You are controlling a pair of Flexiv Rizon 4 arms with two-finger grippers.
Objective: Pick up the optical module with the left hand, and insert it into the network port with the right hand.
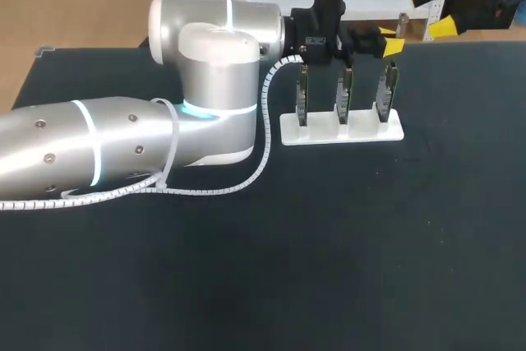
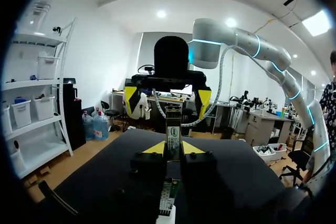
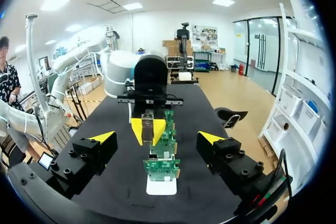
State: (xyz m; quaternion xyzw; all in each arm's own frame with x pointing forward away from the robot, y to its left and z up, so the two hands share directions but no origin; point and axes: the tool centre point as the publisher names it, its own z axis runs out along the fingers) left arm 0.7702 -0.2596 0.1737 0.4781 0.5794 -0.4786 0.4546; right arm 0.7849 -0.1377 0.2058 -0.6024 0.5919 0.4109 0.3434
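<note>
**Module held upright in the left gripper, over the boards**

The module (image 2: 172, 127) stands upright, clamped by its lower part between the yellow tips of the left gripper (image 2: 174, 149); its upper part is free. In the head view this grip sits at upper centre-right, just above three green boards (image 1: 341, 92) in a white stand (image 1: 341, 131).

It looks like a small, stiff, light metal case. Its smooth sides may slip or twist in a two-finger pinch, and its connector end is probably delicate. The flat sides of the free upper part seem the best hold.

The right gripper (image 1: 436, 10), at upper right, has its fingers wide apart and empty. I cannot make out the port.

The boards stand thin and close together, leaving little room. The table (image 1: 329, 269) ends just behind the stand; open room lies in the lower frame.
</note>
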